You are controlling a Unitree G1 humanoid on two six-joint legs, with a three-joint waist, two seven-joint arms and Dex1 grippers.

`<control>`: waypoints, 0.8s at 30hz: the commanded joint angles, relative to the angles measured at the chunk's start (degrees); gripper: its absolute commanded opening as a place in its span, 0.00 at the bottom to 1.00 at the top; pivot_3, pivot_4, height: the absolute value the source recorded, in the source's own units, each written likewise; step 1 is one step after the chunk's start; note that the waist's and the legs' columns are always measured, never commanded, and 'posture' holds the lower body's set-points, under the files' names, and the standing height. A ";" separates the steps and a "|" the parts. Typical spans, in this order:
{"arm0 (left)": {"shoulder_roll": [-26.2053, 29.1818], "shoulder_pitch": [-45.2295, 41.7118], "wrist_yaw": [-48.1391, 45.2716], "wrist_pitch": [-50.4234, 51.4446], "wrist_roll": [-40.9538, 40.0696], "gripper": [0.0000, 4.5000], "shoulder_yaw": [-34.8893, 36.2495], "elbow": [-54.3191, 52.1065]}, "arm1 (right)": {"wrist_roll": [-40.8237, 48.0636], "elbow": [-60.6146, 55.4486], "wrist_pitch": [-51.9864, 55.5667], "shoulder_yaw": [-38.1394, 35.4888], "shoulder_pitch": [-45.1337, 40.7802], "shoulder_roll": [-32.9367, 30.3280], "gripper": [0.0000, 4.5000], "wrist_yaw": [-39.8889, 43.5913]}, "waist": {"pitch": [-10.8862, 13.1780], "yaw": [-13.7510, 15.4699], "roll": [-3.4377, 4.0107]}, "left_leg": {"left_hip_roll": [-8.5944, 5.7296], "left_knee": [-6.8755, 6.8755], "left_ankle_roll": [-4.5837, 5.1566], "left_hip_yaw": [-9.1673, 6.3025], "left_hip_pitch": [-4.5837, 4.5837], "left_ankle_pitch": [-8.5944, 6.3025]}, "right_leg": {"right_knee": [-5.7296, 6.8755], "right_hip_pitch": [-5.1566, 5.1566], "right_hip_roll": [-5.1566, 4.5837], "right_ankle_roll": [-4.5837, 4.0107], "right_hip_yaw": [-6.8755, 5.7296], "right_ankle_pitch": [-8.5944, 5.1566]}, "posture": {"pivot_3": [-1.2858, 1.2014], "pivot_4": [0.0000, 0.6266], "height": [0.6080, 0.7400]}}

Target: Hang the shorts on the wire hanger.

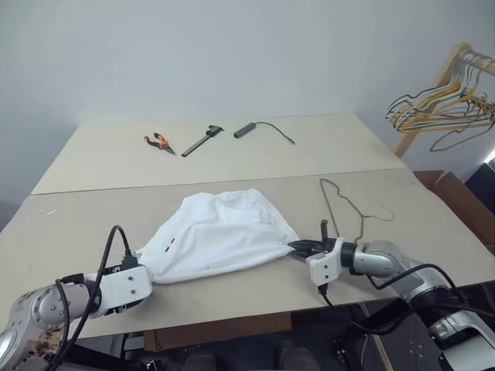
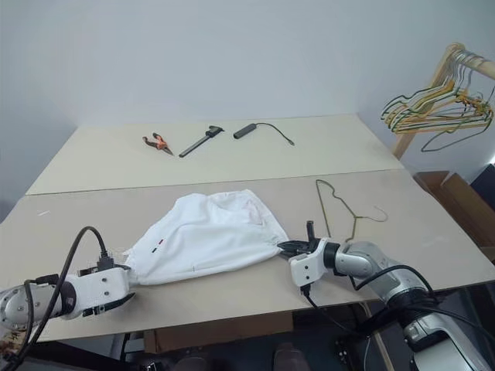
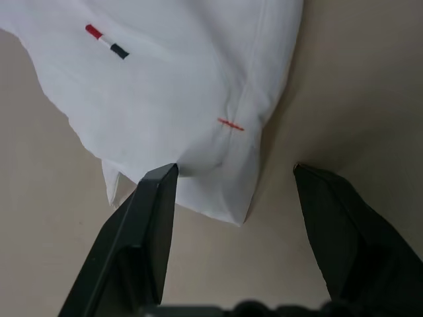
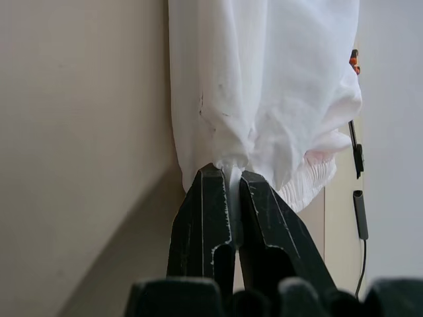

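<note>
The white shorts (image 1: 216,234) lie spread on the near table, with small red and black marks (image 3: 106,39) on the cloth. My right gripper (image 4: 230,191) is shut on the shorts' right corner, which bunches up between its fingers (image 1: 303,247). At the shorts' left corner (image 3: 218,191) my left gripper (image 3: 234,181) stands open, the cloth lying between its fingers (image 3: 155,198) and untouched by the far one. The thin dark wire hanger (image 1: 344,202) lies flat on the table, just right of the shorts and beyond my right gripper.
On the far table lie orange-handled pliers (image 1: 158,142), a black tool (image 1: 203,140) and a black stick with a cable (image 1: 259,128). A wooden rack (image 1: 456,66) with a bunch of coloured hangers (image 1: 437,108) stands at the right. A cardboard box (image 1: 456,197) sits beyond the table's right edge.
</note>
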 commanded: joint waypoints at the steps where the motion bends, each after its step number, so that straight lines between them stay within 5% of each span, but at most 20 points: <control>1: -0.39 -2.83 1.76 -0.23 0.51 0.47 -0.25 0.68 | 1.39 -2.32 0.45 -2.37 -0.14 -0.56 0.00 -0.13 | 0.00 0.06 0.00 | 0.04 0.00 0.00 0.00 0.01 0.00 | -0.01 0.00 0.03 0.00 -0.01 0.00 | 0.51 0.06 1.00; 7: -1.26 -4.58 2.74 -0.17 0.96 0.02 -1.04 1.33 | 1.18 -2.85 1.05 -3.08 0.38 -0.54 0.00 -0.11 | 0.02 -0.18 -0.03 | 0.13 0.00 -0.01 0.15 -0.02 -0.01 | -0.03 -0.03 0.09 -0.11 0.03 0.07 | 0.51 0.06 1.00; 14: 0.01 -4.80 0.80 -2.90 -1.26 0.01 0.40 1.22 | 2.17 -3.22 1.22 -3.73 0.41 -1.07 0.00 0.50 | 0.04 -0.21 -0.04 | 0.52 0.00 -0.02 0.55 -0.01 -0.01 | -0.01 -0.10 0.35 -0.20 0.02 0.09 | 0.51 0.06 1.00; 18: 3.73 -5.95 -6.07 -9.83 -9.26 0.01 6.33 3.30 | 11.41 -4.81 2.41 -4.99 -0.90 -2.79 0.00 7.01 | 0.09 -0.14 -0.10 | 0.60 -0.01 -0.02 0.60 -0.04 -0.01 | -0.01 -0.17 0.36 -0.34 0.01 0.10 | 0.52 0.04 1.00; 24: -5.19 -44.04 10.77 -5.92 -1.22 0.01 -3.74 25.28 | 17.30 6.63 11.55 -10.33 -22.93 5.29 0.00 5.67 | 0.19 0.31 -0.06 | 0.58 0.24 -0.08 0.61 -0.06 0.15 | -0.06 -0.07 0.54 -0.13 -0.07 0.30 | 0.53 0.00 1.00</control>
